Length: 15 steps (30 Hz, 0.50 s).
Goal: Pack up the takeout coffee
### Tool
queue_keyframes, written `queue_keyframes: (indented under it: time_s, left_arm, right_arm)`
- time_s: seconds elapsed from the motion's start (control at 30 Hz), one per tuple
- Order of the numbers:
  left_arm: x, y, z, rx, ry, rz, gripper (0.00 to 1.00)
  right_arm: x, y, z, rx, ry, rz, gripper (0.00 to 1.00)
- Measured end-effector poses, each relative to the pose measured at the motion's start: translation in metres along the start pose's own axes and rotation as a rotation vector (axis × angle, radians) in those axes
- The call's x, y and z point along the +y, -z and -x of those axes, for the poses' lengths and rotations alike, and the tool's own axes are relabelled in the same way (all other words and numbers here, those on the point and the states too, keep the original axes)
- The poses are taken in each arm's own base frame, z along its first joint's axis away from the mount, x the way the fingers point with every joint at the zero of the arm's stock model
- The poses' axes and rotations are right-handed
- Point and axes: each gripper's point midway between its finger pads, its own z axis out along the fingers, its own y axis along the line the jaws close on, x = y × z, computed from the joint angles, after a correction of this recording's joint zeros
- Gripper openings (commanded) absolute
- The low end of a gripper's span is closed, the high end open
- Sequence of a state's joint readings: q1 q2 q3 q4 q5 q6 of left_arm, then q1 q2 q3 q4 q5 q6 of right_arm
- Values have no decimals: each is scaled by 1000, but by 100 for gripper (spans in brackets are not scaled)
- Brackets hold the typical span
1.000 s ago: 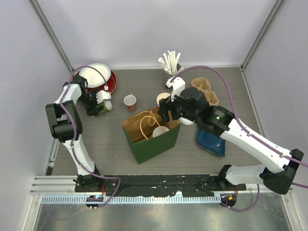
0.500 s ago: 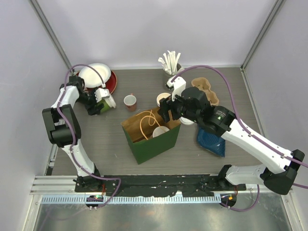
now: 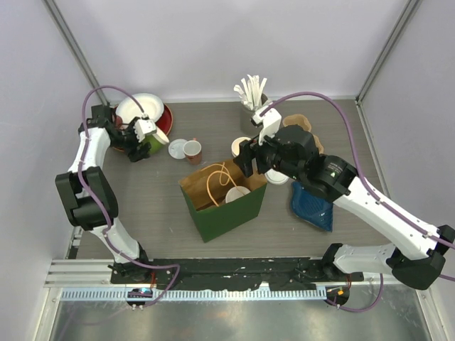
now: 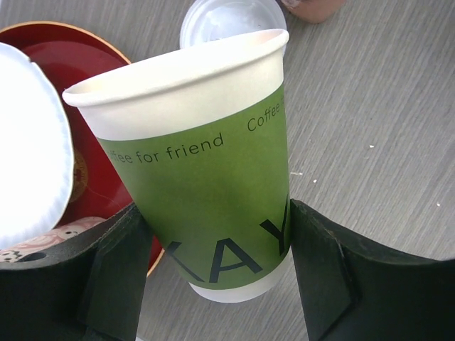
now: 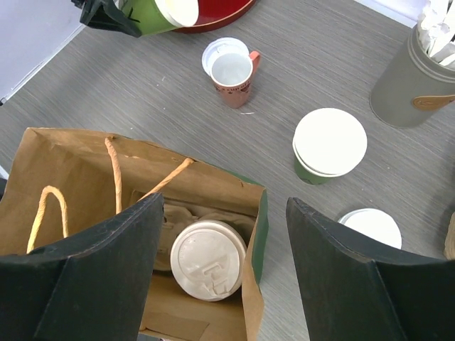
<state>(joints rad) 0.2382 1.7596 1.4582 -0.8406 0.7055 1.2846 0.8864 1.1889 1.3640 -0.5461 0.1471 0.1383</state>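
The left jaws are closed on the sides of an open green cup (image 4: 206, 185) at the far left. They hold it tilted just in front of the red plate (image 4: 43, 57). The cup has no lid, so I judge it is held there for capping before it is packed. A loose white lid (image 4: 231, 18) lies flat on the bench (image 3: 149, 206) just past it, beside the small red-and-white cup (image 3: 192, 150). In the middle the paper bag (image 3: 220, 206) stands open-mouthed, with one lidded cup (image 5: 208, 259) upright at its bottom. The right jaws hang spread wide and empty above the bag, well placed to fetch another cup. Just behind them a lidded green cup (image 5: 329, 145) stands on the bench near the bag, ready to pack.
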Motion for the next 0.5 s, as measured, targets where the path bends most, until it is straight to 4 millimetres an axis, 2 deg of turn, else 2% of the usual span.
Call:
queue_keyframes:
  time_s: [0.17, 0.33, 0.4, 0.5]
  left_arm:
    - [-7, -1, -3, -23, 33, -16, 62]
    - [-32, -6, -4, -85, 144, -30, 63]
    - [-41, -2, 5, -130, 200, -18, 62]
    - [-37, 16, 35, -224, 243, 34, 62]
  right_arm:
    - [0, 5, 4, -14, -10, 3, 75]
    - [2, 7, 5, -18, -25, 13, 75]
    - [3, 7, 6, -24, -33, 15, 75]
    - [6, 9, 15, -36, -50, 25, 75]
